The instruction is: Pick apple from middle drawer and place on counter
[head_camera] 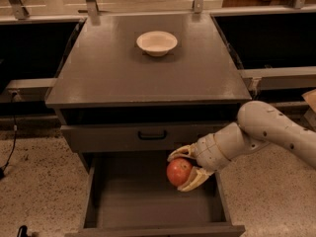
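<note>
The apple (178, 172), red-orange and round, sits between the pale fingers (181, 152) of my gripper (186, 169), which is shut on it. The gripper holds the apple above the floor of the open middle drawer (148, 206), near its right rear, just below the closed upper drawer front. My white arm reaches in from the right. The dark-grey counter (123, 78) is the cabinet top above.
A white bowl (156, 42) stands near the back of the counter. The upper drawer front with a black handle (152, 135) is closed. Speckled floor (39, 181) lies on both sides. Metal posts and dark shelves flank the cabinet.
</note>
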You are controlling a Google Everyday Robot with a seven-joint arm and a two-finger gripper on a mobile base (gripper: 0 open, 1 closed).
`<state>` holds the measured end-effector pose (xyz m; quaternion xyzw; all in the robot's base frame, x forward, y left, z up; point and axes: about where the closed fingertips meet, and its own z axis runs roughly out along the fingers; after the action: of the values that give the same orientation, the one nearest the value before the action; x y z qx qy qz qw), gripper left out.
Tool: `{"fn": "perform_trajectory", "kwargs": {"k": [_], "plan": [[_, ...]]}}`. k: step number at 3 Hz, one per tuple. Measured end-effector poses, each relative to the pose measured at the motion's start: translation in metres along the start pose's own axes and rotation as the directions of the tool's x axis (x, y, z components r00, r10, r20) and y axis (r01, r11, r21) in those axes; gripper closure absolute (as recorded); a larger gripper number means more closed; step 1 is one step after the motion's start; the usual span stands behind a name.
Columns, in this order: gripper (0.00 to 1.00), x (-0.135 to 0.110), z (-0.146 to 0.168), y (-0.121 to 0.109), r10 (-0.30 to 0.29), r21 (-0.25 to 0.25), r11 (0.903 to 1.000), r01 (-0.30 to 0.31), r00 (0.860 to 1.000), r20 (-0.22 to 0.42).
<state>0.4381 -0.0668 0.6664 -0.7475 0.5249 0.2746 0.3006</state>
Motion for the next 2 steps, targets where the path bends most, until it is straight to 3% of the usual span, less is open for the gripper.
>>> {"fn": "perform_trajectory", "kwargs": {"k": [1, 2], "plan": [[1.00, -0.028, -0.015, -0.015, 0.010, 0.032, 0.9995, -0.009, 1.000, -0.018], [1.00, -0.072, -0.043, -0.041, 0.030, 0.081, 0.9964, -0.024, 0.997, -0.070]]}}
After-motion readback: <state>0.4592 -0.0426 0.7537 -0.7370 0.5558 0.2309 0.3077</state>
